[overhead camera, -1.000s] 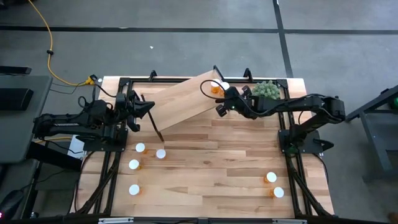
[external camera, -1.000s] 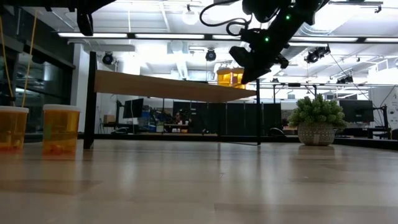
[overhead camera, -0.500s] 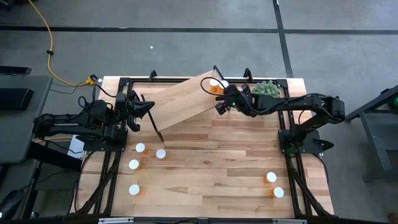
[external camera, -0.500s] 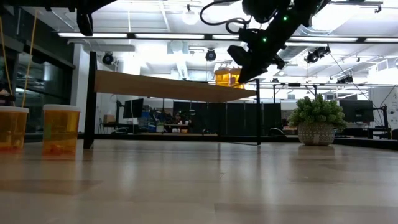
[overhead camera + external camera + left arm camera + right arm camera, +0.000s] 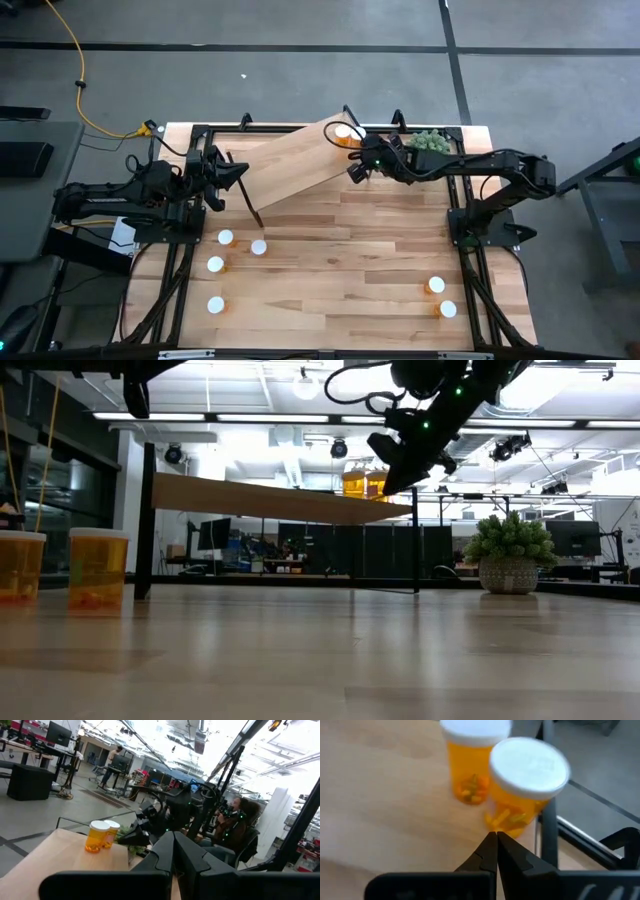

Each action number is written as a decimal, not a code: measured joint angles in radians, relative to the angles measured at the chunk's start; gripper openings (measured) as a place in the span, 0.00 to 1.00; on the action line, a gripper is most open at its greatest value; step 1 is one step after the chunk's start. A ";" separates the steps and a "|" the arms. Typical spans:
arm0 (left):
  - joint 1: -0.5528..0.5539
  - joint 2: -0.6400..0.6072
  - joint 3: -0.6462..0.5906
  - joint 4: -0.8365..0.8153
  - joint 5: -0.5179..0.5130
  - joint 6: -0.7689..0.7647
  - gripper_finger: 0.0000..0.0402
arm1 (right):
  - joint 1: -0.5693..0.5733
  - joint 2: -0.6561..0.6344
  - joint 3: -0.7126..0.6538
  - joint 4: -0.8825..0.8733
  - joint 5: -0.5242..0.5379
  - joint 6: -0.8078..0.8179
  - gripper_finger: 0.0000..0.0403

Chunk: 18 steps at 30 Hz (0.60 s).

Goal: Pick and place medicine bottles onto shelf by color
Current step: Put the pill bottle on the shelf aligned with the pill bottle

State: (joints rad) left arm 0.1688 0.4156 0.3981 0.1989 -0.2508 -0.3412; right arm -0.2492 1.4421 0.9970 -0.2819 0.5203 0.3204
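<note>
Orange bottles [image 5: 495, 785] – 2 at shelf [image 5: 300, 160] corner; right gripper [image 5: 496, 851] closed, empty – a nudge likely topples them.

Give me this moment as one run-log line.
right gripper: fingers shut, empty, beside two medicine bottles on shelf | left gripper: shut, waiting at shelf's left edge | six bottles on tabletop
</note>
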 joint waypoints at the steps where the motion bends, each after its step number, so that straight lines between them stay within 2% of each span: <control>1: 0.000 0.000 0.000 0.000 0.000 0.000 0.00 | 0.004 -0.003 0.013 -0.021 -0.023 -0.001 0.00; 5: 0.000 0.000 0.000 0.000 0.000 0.000 0.00 | 0.031 -0.002 0.120 -0.117 -0.164 -0.050 0.00; 8: 0.000 0.000 0.000 0.000 0.000 0.001 0.00 | 0.041 0.038 0.261 -0.197 -0.280 -0.074 0.00; 14: 0.000 0.000 0.000 0.000 -0.004 0.002 0.00 | -0.007 0.236 0.626 -0.432 -0.289 -0.198 0.00; 18: 0.000 0.000 0.000 0.000 -0.004 0.001 0.00 | -0.041 0.399 0.848 -0.615 -0.305 -0.217 0.00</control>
State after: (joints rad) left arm 0.1688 0.4156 0.3981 0.1989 -0.2546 -0.3404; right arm -0.2905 1.8408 1.8450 -0.8966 0.2157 0.1036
